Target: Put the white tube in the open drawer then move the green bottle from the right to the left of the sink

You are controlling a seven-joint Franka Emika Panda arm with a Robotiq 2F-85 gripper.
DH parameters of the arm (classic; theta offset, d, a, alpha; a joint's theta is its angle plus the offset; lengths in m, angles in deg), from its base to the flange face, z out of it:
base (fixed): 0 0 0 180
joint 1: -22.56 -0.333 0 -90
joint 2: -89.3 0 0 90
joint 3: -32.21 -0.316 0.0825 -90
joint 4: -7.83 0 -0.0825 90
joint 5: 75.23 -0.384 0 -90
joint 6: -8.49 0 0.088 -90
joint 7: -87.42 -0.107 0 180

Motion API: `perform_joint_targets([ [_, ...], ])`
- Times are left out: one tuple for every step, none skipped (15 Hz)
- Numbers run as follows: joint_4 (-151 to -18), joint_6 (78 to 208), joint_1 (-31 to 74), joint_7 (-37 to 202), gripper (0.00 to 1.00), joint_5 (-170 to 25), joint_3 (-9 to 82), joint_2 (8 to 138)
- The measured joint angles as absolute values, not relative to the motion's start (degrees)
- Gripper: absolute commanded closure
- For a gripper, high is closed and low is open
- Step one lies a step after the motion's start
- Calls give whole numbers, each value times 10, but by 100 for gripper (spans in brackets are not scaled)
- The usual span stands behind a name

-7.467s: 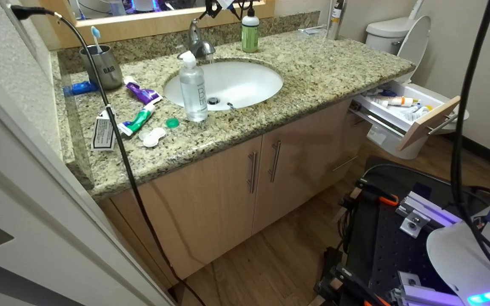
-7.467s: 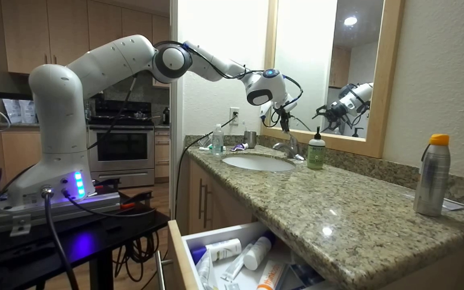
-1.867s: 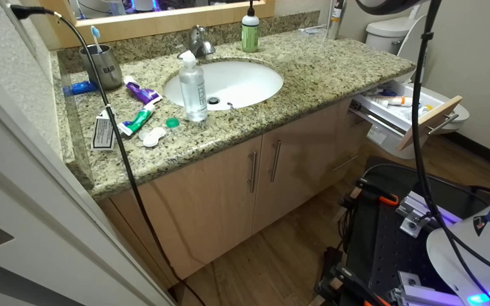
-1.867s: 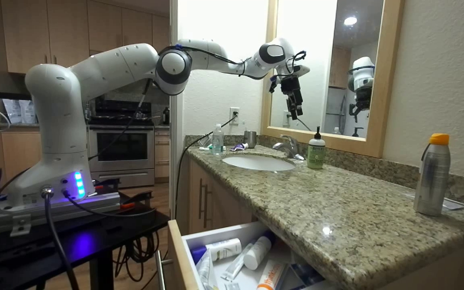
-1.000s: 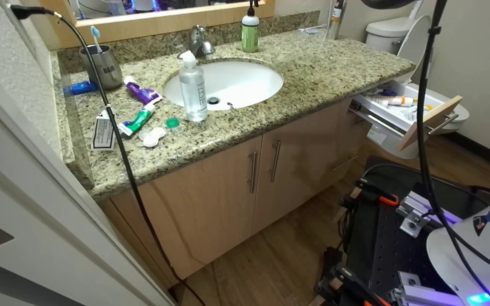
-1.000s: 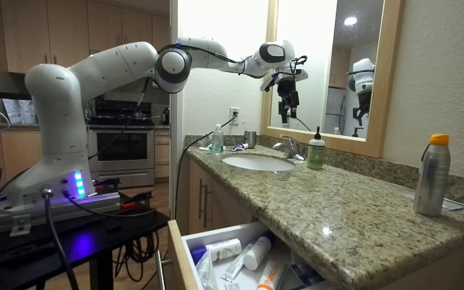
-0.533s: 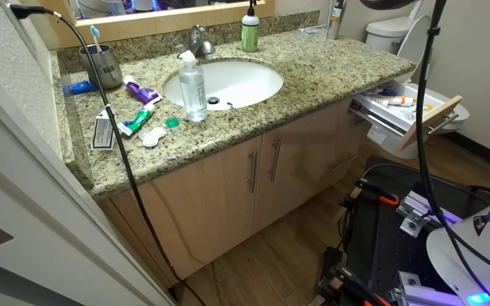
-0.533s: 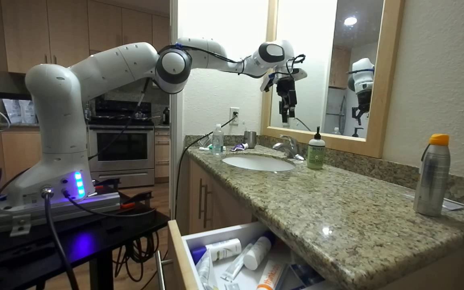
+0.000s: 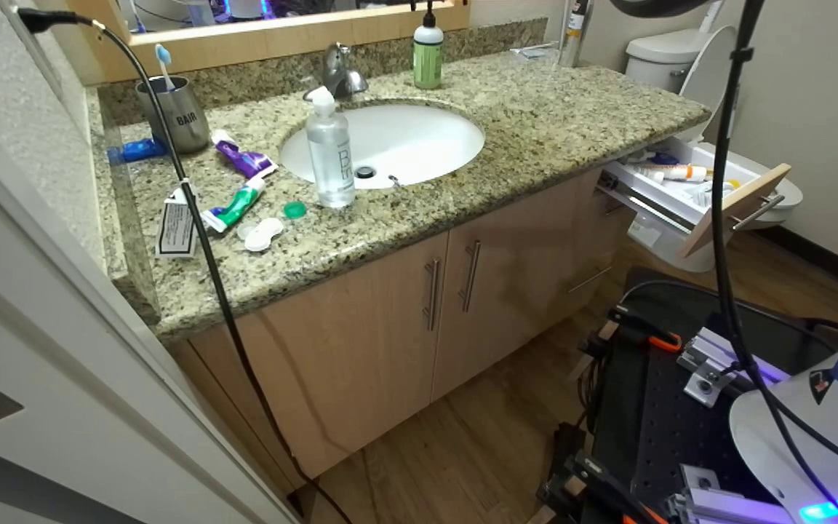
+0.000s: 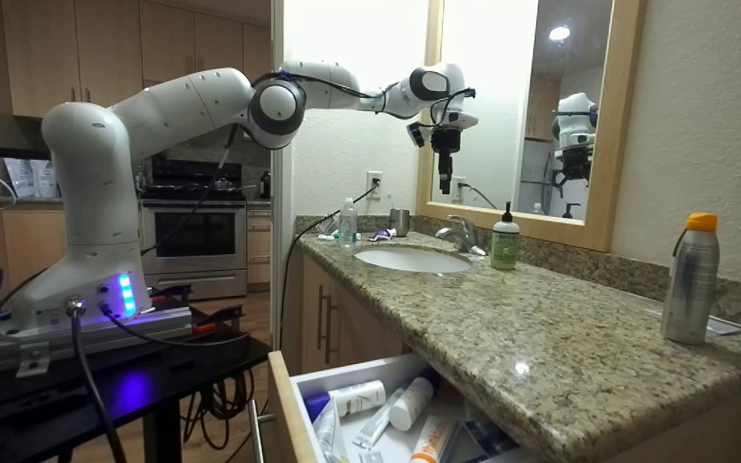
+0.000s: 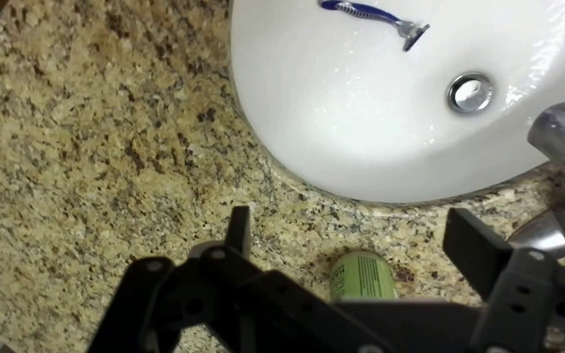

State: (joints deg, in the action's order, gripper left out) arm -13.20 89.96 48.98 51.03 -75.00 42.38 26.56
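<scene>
The green bottle [image 9: 428, 62] with a black pump stands upright on the counter behind the sink [image 9: 419, 135], right of the faucet. It also shows in an exterior view [image 10: 505, 245]. In the wrist view its green lower part [image 11: 363, 275] shows between the fingers, while my gripper hides the rest. My gripper [image 11: 353, 230] is open and empty, with its fingers wide apart. It hangs pointing down above the faucet area [image 10: 446, 183], higher than the bottle. The open drawer [image 10: 288, 411] holds several tubes, some white [image 10: 361, 397]; which is the task's white tube I cannot tell.
The faucet [image 11: 564, 135] rises close to my right finger. A razor [image 11: 373, 12] lies in the sink. A clear pump bottle [image 9: 330, 160], toothpaste tubes [image 9: 244, 159] and a metal cup [image 9: 185, 120] stand or lie left. The mirror [image 10: 493, 96] is behind; a spray can [image 10: 692, 283] stands right.
Since the oldest frames, my arm has risen and the faucet lever has shifted. In the last second my gripper has turned to hang straighter and shifted slightly left in an exterior view.
</scene>
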Motion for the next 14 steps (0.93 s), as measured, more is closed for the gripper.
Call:
perform_joint_targets([
  [-132, 900, 490, 505, 0, -750, 424, 267],
  [-132, 900, 490, 505, 0, -750, 424, 267],
  [-133, 900, 489, 505, 0, -750, 424, 266],
  [-133, 900, 489, 505, 0, -750, 424, 266],
  [-133, 900, 489, 505, 0, -750, 424, 266],
  [-133, 900, 489, 505, 0, -750, 424, 266],
  [-133, 900, 489, 505, 0, -750, 424, 266],
  [-133, 900, 489, 505, 0, -750, 424, 266],
  [-133, 900, 489, 505, 0, -750, 424, 266],
  [-133, 900, 489, 505, 0, -750, 424, 266],
  [-133, 900, 489, 505, 0, -750, 424, 266],
  [-133, 900, 489, 505, 0, -750, 424, 266],
  [-133, 900, 489, 505, 0, -750, 424, 266],
  [-133, 900, 489, 505, 0, -750, 424, 266],
])
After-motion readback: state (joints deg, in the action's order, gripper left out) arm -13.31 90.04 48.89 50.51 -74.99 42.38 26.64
